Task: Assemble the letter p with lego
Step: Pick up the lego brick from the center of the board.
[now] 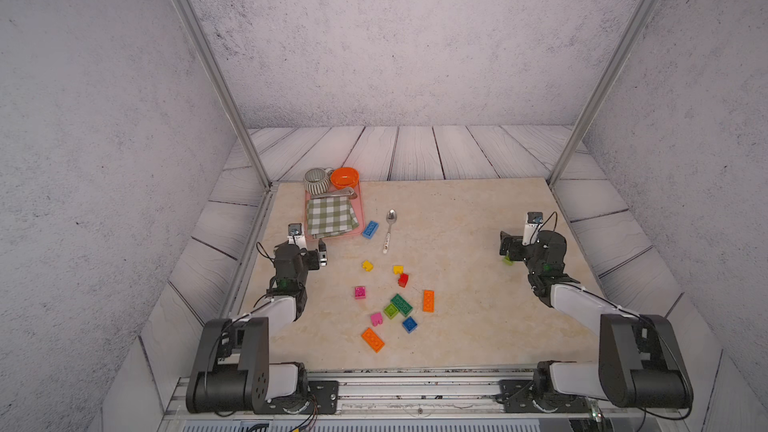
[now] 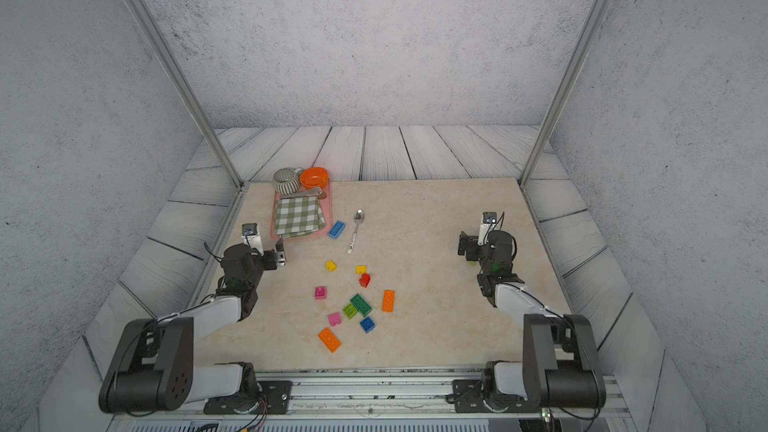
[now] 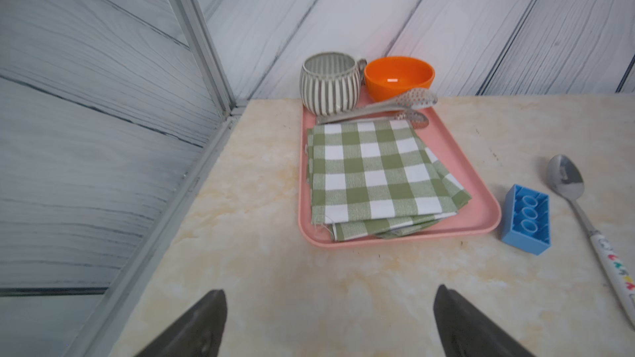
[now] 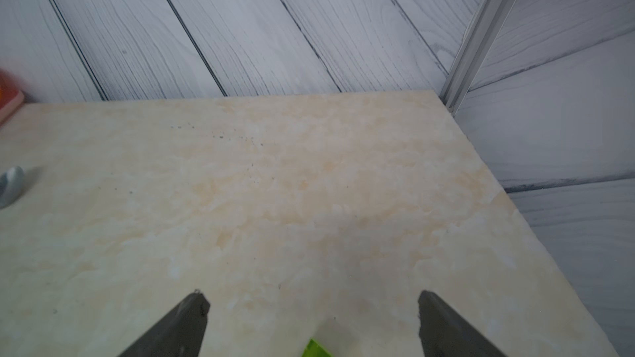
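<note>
Several lego bricks lie loose mid-table in both top views: two orange oblongs [image 1: 372,339] [image 1: 428,300], a dark green oblong [image 1: 401,305] touching a lime square [image 1: 390,310], two pink, two yellow, a red [image 1: 403,280] and a blue square [image 1: 409,324]. A blue oblong [image 3: 527,218] lies hollow side up beside the pink tray. Another lime brick [image 4: 314,348] lies on the table just below my right gripper [image 4: 312,293], which is open and holds nothing. My left gripper [image 3: 330,290] is open and empty over bare table, near the tray's front edge.
The pink tray [image 1: 358,230] at the back left carries a striped mug [image 1: 316,180], an orange bowl [image 1: 344,177], metal tongs and a folded green checked cloth. A metal spoon [image 1: 389,228] lies right of the blue oblong. Metal frame posts stand at the back corners.
</note>
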### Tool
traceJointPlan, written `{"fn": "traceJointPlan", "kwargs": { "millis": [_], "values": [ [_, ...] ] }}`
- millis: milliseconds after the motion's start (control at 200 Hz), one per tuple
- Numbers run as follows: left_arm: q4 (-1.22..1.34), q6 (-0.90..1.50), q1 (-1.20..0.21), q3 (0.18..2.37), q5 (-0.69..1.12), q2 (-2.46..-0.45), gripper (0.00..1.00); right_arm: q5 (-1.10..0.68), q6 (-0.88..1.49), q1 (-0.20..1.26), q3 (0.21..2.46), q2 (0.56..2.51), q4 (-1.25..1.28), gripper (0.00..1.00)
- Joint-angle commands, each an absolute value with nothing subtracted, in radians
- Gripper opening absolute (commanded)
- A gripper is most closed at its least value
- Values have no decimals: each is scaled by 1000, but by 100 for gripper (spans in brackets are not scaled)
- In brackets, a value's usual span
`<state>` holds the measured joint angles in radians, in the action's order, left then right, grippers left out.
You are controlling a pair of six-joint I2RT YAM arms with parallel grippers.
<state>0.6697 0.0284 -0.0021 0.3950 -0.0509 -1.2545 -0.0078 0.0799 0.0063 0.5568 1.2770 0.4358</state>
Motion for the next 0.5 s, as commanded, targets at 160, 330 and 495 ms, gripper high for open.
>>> {"fn": "traceJointPlan", "kwargs": {
  "millis": [160, 330, 495],
  "values": [
    [461, 347, -11, 442, -8, -998, 98, -156, 340, 12, 628, 977, 72, 99],
    [189, 543, -11, 473, 165, -829, 98, -137, 437, 11, 675, 827, -216, 99],
    [99, 545, -12, 434, 295, -679, 98, -78, 527, 8, 629, 783, -295, 99]
  ]
}}
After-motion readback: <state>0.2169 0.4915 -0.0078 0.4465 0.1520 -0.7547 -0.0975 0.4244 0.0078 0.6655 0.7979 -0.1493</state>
